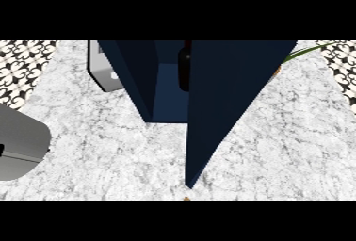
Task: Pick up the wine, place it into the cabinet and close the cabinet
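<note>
Wine (184, 66) upright inside open cabinet (222, 94)

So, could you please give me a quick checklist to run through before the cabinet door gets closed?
1. Wine inside the cabinet: ok. The dark wine bottle stands upright in the navy cabinet.
2. Door shut: not ok. The cabinet door swings out toward the viewer.
3. Bottle clear of the door's swing: cannot tell; the door hides part of it.
4. A hand placed to push the door: cannot tell. No hand shows; only a grey appliance is at the left edge.
5. Counter in the door's path: ok, nothing visible there.
</note>
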Tool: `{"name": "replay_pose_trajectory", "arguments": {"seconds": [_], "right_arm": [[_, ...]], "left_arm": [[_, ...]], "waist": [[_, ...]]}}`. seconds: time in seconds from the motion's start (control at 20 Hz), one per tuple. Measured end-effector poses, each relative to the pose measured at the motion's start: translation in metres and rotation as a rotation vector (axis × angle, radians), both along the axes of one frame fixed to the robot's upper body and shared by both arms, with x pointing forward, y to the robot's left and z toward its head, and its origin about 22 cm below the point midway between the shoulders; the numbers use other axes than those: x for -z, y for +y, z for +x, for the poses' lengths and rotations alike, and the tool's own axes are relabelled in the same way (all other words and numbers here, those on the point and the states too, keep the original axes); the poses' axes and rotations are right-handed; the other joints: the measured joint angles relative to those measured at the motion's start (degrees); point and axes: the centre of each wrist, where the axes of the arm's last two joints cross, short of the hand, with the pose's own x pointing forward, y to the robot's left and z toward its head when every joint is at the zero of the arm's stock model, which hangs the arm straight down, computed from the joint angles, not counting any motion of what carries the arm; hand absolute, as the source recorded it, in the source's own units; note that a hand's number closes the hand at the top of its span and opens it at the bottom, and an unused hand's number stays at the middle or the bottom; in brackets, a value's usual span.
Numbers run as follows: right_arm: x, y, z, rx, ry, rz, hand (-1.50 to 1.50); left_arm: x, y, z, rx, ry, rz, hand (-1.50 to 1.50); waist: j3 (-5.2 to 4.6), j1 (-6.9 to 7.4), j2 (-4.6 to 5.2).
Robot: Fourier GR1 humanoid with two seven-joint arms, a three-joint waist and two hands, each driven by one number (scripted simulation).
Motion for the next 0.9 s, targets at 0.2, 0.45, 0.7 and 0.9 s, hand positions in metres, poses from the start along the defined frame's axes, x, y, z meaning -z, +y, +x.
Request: {"name": "replay_pose_trajectory", "arguments": {"seconds": [0.2, 0.45, 0.7, 0.9], "right_arm": [[-0.006, 0.008, 0.006, -0.023, 0.001, 0.029, 1.50], [-0.023, 0.043, 0.036, -0.051, -0.009, 0.070, 1.50], [-0.046, 0.082, 0.075, -0.032, -0.036, 0.082, 1.50], [-0.058, 0.106, 0.105, 0.012, -0.098, 0.056, 1.50]], "left_arm": [[0.000, -0.003, 0.002, 0.008, 0.003, -0.003, -1.50], [-0.001, -0.008, 0.009, 0.012, 0.000, -0.013, -1.50], [0.002, -0.010, 0.014, 0.000, 0.002, -0.014, -1.50], [0.002, -0.008, 0.016, -0.002, -0.004, -0.016, -1.50]], "waist": [[0.00, 0.53, 0.17], [0.03, 0.99, 0.44], [0.07, 1.09, 0.46], [0.10, 1.00, 0.45]]}}
